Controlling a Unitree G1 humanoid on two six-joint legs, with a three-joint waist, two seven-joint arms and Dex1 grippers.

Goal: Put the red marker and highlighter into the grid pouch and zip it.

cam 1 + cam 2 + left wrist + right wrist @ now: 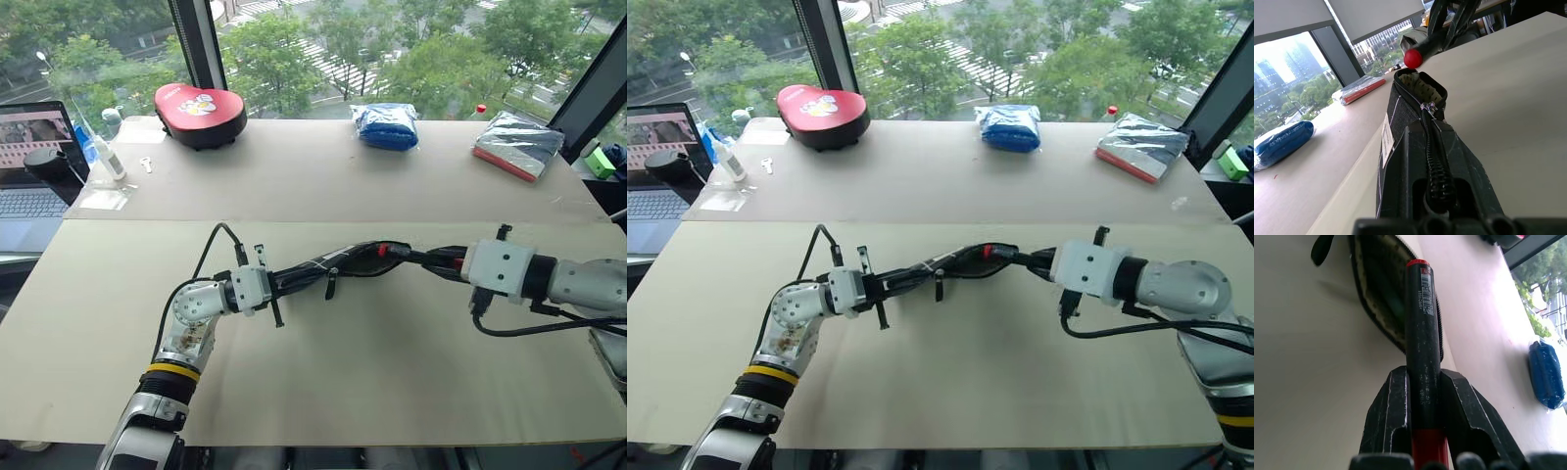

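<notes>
From the head views, the left gripper (277,286) is shut tight on one end of the grid pouch (328,267) and holds it up over the table (392,372). The right gripper (443,262) pinches the red marker (392,251), whose tip sits right at the pouch's open mouth. I cannot see the highlighter; it may already be inside. The marker could hit the pouch's edge and slide off if it comes in crooked. The floppy pouch could also sag shut.

In the left wrist view, the pouch has a small white label (1386,138), but its writing is too small to read. The zipper (1434,161) is only partly open, so the gap is narrow and the marker's red end (1412,58) could catch on the teeth.

In the right wrist view, the two black fingers (1388,406) squeeze the marker's dark part, with the open pouch (1378,293) just past it. A barcode sticker (1425,293) is on the marker; I cannot read it. The grip is low down, so the marker could tip.
</notes>
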